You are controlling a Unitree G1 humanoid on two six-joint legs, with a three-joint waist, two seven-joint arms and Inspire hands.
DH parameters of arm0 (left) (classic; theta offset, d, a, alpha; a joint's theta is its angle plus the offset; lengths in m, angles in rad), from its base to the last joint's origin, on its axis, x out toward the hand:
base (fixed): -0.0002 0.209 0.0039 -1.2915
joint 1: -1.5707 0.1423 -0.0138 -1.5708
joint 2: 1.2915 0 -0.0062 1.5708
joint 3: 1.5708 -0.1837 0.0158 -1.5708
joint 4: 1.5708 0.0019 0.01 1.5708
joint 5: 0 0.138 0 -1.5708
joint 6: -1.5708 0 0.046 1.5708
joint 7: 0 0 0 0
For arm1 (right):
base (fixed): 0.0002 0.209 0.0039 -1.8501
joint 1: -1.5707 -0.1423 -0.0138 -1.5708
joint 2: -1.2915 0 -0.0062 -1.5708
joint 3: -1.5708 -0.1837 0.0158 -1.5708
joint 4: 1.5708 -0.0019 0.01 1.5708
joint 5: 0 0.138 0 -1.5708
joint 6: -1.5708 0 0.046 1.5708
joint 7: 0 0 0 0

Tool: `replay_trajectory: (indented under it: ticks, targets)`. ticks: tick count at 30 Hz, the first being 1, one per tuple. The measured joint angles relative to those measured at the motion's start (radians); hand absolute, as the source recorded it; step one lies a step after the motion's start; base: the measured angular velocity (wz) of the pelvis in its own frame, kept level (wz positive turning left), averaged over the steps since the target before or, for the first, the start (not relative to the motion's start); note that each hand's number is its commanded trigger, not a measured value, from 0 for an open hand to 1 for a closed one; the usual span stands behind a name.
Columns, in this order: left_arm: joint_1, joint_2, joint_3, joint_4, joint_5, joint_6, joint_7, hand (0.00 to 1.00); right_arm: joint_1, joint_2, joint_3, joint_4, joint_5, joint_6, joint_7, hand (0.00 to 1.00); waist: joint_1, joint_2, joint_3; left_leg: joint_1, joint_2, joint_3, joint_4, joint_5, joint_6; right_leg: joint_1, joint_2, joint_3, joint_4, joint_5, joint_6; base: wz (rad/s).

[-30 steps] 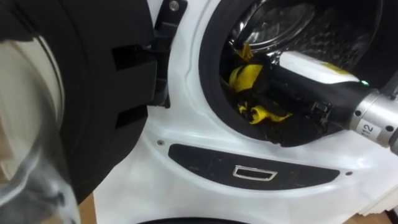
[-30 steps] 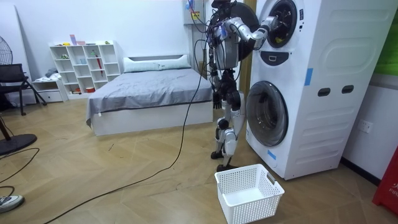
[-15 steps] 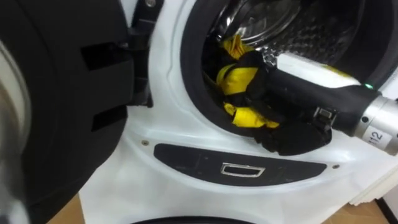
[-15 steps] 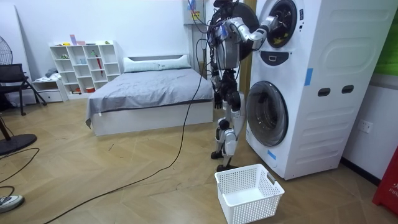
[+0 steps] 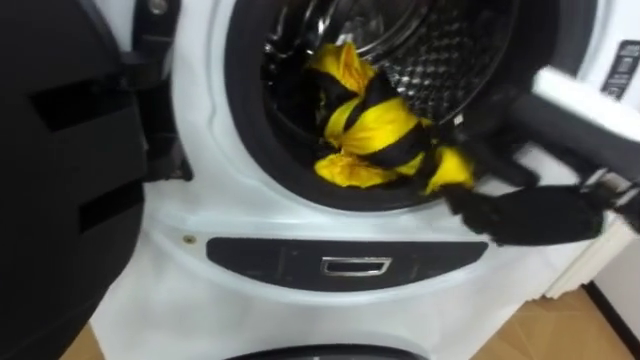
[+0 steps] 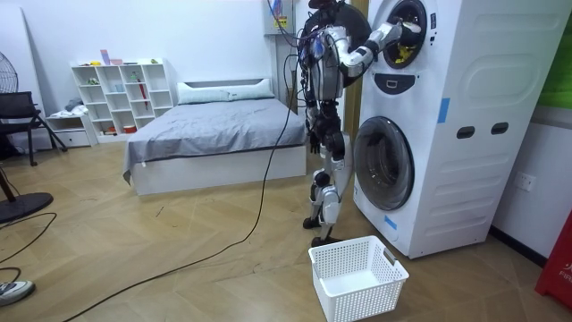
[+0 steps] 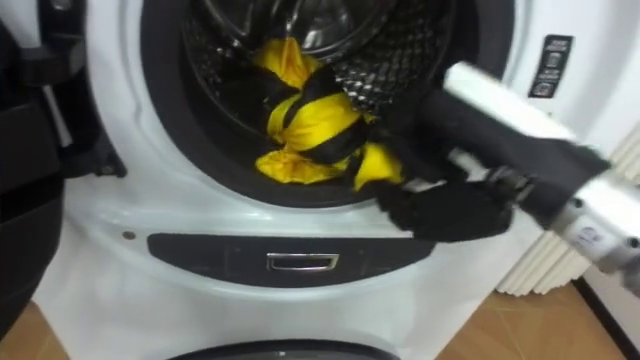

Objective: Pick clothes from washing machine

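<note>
Drawn forward, yellow-black garment [image 5: 368, 135] meets drum rim [image 5: 243, 150] beside robot hand [image 7: 490, 135].

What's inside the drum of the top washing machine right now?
A yellow-and-black garment lies bunched at the mouth of the drum, with the right hand in beside it. The garment and hand cover the drum's bottom, so whether more clothes lie beneath cannot be seen.

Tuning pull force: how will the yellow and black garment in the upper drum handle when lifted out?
The yellow and black cloth garment is bunched and twisted, so likely floppy: it should sag. It lies on the dark rim of the drum opening, so it may drag or snag. Its thin folds suggest it is light.
</note>
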Motion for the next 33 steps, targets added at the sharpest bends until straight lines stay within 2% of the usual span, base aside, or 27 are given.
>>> replay_trajectory:
  ticks: [4,6,11,14,16,20,21,22,24,26,28,33]
  targets:
    - [0.014,-0.005,0.000,0.000,0.000,-0.001,0.004,0.00,0.112,0.077,-0.050,0.003,0.034,-0.012,-0.076,1.00,-0.021,0.015,-0.0059,0.010,0.001,0.004,-0.001,0.000,-0.001,0.004,0.003,0.006,0.002,0.001,-0.001,-0.05]
    - [0.023,-0.013,0.006,0.000,0.000,-0.002,0.016,0.00,0.125,0.090,-0.054,0.003,0.037,-0.013,-0.098,1.00,-0.035,0.027,-0.0058,0.012,0.002,0.007,-0.004,-0.001,-0.003,0.002,0.005,0.013,0.002,0.001,-0.002,-0.10]
    - [0.025,-0.019,0.038,-0.001,0.000,-0.010,0.022,0.00,0.129,0.090,-0.080,0.008,0.040,-0.024,-0.152,1.00,-0.054,0.036,-0.0073,0.017,0.011,0.025,-0.005,-0.005,-0.010,0.001,0.014,0.029,0.003,0.000,-0.007,-0.10]
    - [0.025,-0.020,0.039,-0.001,0.003,-0.015,0.022,0.00,0.131,0.090,-0.096,0.013,0.047,-0.024,-0.167,1.00,-0.060,0.029,-0.0075,0.017,0.017,0.031,-0.002,-0.009,-0.015,0.000,0.021,0.036,0.002,0.001,-0.013,-0.06]
    - [0.025,-0.022,0.039,-0.001,0.014,-0.020,0.022,0.00,0.141,0.090,-0.143,0.013,0.054,-0.027,-0.189,1.00,-0.060,0.025,-0.0058,0.019,0.017,0.033,-0.001,-0.011,-0.020,0.001,0.026,0.037,0.003,-0.001,-0.017,0.00]
    - [0.028,-0.029,0.038,-0.001,0.023,-0.021,0.020,0.00,0.172,0.090,-0.188,0.028,0.062,-0.036,-0.232,1.00,-0.073,0.026,-0.0059,0.021,0.021,0.034,-0.001,-0.010,-0.024,0.001,0.029,0.036,0.003,-0.003,-0.022,0.00]
    - [0.032,-0.030,0.038,-0.002,0.021,-0.021,0.020,0.00,0.180,0.094,-0.190,0.052,0.072,-0.042,-0.247,1.00,-0.084,0.025,-0.0054,0.021,0.023,0.036,-0.001,-0.010,-0.025,0.000,0.030,0.037,0.003,-0.003,-0.024,-0.05]
    - [0.034,-0.030,0.037,-0.002,0.021,-0.021,0.020,0.00,0.190,0.098,-0.197,0.075,0.078,-0.042,-0.265,1.00,-0.089,0.021,-0.0017,0.021,0.027,0.042,-0.002,-0.011,-0.027,-0.002,0.032,0.042,0.003,-0.003,-0.025,-0.10]
    - [0.036,-0.029,0.037,-0.001,0.022,-0.021,0.020,0.00,0.201,0.101,-0.214,0.103,0.079,-0.042,-0.295,1.00,-0.093,0.023,-0.0070,0.020,0.035,0.056,-0.001,-0.013,-0.030,-0.009,0.037,0.054,0.006,-0.002,-0.027,-0.20]
    - [0.039,-0.025,0.039,-0.001,0.022,-0.022,0.021,0.00,0.214,0.109,-0.233,0.123,0.081,-0.043,-0.334,1.00,-0.103,0.027,-0.0067,0.017,0.035,0.061,-0.002,-0.011,-0.035,-0.016,0.042,0.064,0.009,0.001,-0.032,-0.19]
    - [0.048,-0.024,0.039,0.000,0.023,-0.026,0.030,0.00,0.237,0.124,-0.251,0.134,0.081,-0.043,-0.389,1.00,-0.118,0.028,-0.0053,0.021,0.041,0.084,-0.004,-0.010,-0.042,-0.032,0.051,0.083,0.019,0.002,-0.039,-0.31]
    - [0.059,-0.023,0.039,-0.003,0.022,-0.031,0.038,0.00,0.247,0.125,-0.268,0.185,0.084,-0.044,-0.467,1.00,-0.166,0.028,-0.0047,0.029,0.058,0.117,-0.002,-0.021,-0.059,-0.033,0.068,0.107,0.017,0.003,-0.052,-0.26]
